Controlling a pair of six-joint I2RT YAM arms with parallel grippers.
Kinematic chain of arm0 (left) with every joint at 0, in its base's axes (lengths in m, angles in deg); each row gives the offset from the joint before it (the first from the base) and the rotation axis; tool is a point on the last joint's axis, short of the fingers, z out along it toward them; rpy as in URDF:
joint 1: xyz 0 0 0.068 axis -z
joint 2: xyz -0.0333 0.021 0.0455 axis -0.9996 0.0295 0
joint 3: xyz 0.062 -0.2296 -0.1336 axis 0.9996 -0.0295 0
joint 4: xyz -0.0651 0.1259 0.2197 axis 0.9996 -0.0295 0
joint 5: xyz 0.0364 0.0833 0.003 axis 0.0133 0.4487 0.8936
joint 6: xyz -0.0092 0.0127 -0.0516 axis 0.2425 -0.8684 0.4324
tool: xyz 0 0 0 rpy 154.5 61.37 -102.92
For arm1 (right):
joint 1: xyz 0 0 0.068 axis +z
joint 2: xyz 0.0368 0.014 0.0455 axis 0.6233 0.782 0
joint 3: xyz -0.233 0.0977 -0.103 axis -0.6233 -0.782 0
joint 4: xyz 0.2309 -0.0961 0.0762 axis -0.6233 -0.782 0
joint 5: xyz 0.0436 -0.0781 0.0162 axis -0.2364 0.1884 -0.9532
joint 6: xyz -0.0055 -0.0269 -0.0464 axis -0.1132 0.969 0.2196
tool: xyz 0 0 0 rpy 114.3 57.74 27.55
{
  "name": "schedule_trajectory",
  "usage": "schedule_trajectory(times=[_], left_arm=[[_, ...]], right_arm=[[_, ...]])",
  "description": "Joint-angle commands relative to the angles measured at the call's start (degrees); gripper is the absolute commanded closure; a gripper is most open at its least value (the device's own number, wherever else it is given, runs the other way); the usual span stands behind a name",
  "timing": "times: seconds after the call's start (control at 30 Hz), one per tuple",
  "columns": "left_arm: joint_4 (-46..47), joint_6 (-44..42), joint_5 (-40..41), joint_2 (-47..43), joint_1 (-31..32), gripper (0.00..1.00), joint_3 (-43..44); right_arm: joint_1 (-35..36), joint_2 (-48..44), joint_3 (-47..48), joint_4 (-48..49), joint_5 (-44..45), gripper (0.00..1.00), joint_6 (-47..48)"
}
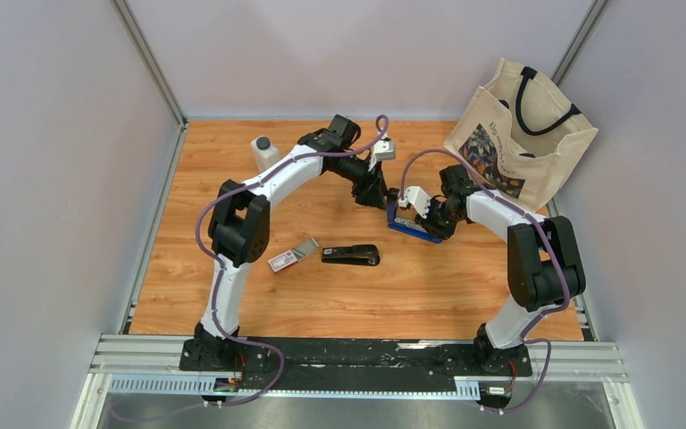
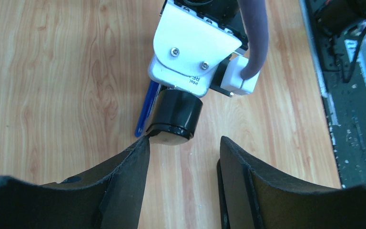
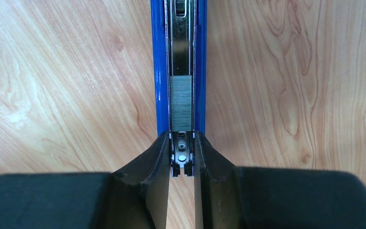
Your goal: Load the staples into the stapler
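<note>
The right gripper point(image 3: 181, 137) is clamped tight on the metal front end of the blue stapler point(image 3: 156, 71), which lies opened out on the wooden tabletop point(image 1: 393, 295), right of centre. In the right wrist view a short grey strip of staples point(image 3: 181, 102) sits in the open channel just ahead of the fingertips. The left gripper point(image 2: 185, 148) hangs close above, jaws parted with only bare wood between them. Its left fingertip point(image 2: 143, 148) is near the black end of the blue stapler's raised top; whether they touch cannot be told. A sliver of the blue stapler shows beneath the right arm's wrist. The staples box point(image 1: 292, 256), white and red with its grey tray slid partly out, lies left of centre on the tabletop, apart from both grippers. A black stapler point(image 1: 351, 255) lies closed just beside it, on its right. A white bottle point(image 1: 264, 154) stands near the far left corner. A cloth tote bag point(image 1: 518, 143) fills the far right corner.
</note>
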Motion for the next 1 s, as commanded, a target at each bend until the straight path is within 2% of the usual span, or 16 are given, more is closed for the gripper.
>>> schedule_trajectory(times=[0.0,0.37,0.57,0.97], left_arm=[[-2.15,-3.14,-2.13,1.48,2.62,0.37,3.37],[-1.71,-2.88,-1.51,0.7,2.97,0.38,1.36],[-1.45,-2.53,-0.99,0.34,3.06,0.39,0.91],[-1.01,-2.35,0.07,0.08,3.59,0.39,-0.67]], right_arm=[[-0.21,1.69,-1.11,-1.19,-0.99,0.92,-0.46],[-4.33,0.19,-0.14,-2.68,-5.9,0.73,-2.65],[-6.54,-1.22,0.12,-3.56,-9.25,0.72,-3.09],[-6.8,-1.48,0.47,-3.82,-10.3,0.75,-4.41]])
